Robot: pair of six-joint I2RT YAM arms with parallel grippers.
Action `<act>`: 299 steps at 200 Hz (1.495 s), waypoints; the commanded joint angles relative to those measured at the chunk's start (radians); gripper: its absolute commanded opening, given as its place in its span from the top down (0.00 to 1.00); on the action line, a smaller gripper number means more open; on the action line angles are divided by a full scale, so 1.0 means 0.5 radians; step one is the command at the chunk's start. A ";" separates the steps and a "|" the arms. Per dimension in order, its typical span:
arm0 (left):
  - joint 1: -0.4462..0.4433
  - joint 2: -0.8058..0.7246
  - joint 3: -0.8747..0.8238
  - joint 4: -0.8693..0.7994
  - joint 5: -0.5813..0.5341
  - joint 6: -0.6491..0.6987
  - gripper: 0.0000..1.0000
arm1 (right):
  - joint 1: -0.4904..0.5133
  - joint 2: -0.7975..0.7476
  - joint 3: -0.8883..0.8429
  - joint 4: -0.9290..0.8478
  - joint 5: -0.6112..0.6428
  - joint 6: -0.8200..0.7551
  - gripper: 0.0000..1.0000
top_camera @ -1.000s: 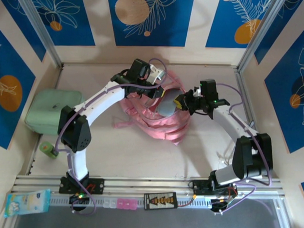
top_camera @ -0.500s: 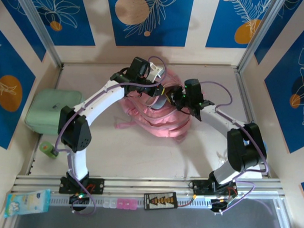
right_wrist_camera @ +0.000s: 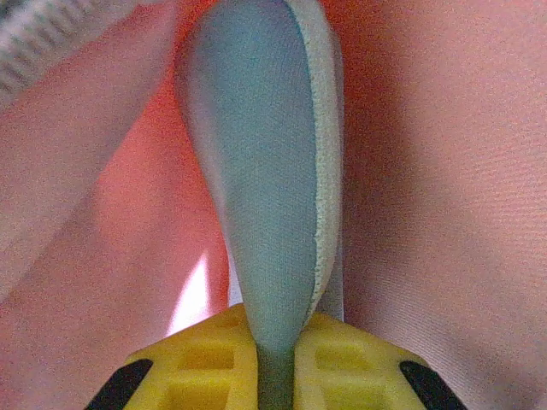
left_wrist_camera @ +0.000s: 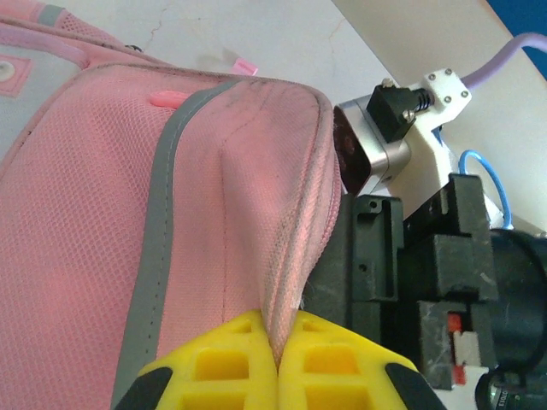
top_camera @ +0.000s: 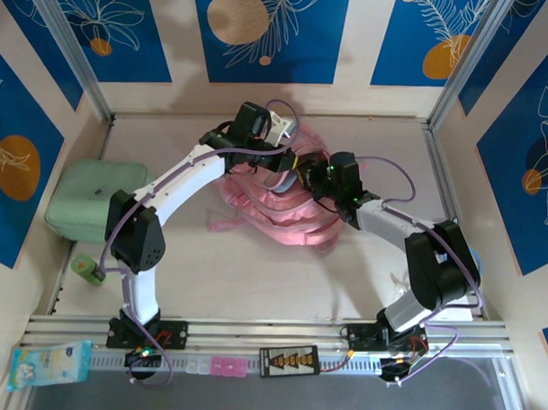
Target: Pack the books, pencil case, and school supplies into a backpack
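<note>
Centrally on the pale table (top_camera: 253,276), logged a pink backpack (top_camera: 291,222), slumped, with straps (top_camera: 226,223) trailing toward the near-left. Met over its far part by both arms, one reaching in from each side.

Left gripper (left_wrist_camera: 278,363): clenched on the backpack's upper rim. At the wrist camera, yellow fingertips (left_wrist_camera: 222,367) pressed together with a fold of pink mesh pinched between them. Fabric drawn up taut from the body, and a grey trim strip (left_wrist_camera: 154,256) running down the panel. Just right of that fold, the right wrist housing (left_wrist_camera: 419,256), black and white, very close to the fabric; cannot tell whether touching.

Right gripper (right_wrist_camera: 275,367): grasping the pencil case (right_wrist_camera: 256,162) by one end. Case pale blue-grey, seen edge-on, pointing straight away from the yellow fingers (right_wrist_camera: 350,350). Pink lining close on both sides of it, so lodged within the backpack's opening; how deep, cannot tell.

Elsewhere, from above:
- Mint-green soft case (top_camera: 96,199) against the left wall, well apart from the backpack.
- Small green cylinder (top_camera: 87,270) lying on its side just nearward of that case, by the left edge.
- Blue tissue pack (top_camera: 48,364) at the near-left corner, on the near side of the aluminium rail (top_camera: 270,329).
</note>
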 commanded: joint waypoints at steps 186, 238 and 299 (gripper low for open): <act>0.000 0.002 -0.048 0.121 0.357 0.023 0.54 | -0.309 -0.613 -0.020 -1.226 -0.048 -0.614 0.59; 0.206 -0.417 -0.694 0.560 0.273 -0.301 0.22 | -0.332 -0.868 0.079 -1.639 0.397 -0.925 0.46; 0.409 -0.606 -1.364 0.997 0.165 -0.994 0.29 | 0.097 -0.596 0.563 -1.563 0.061 -1.501 0.51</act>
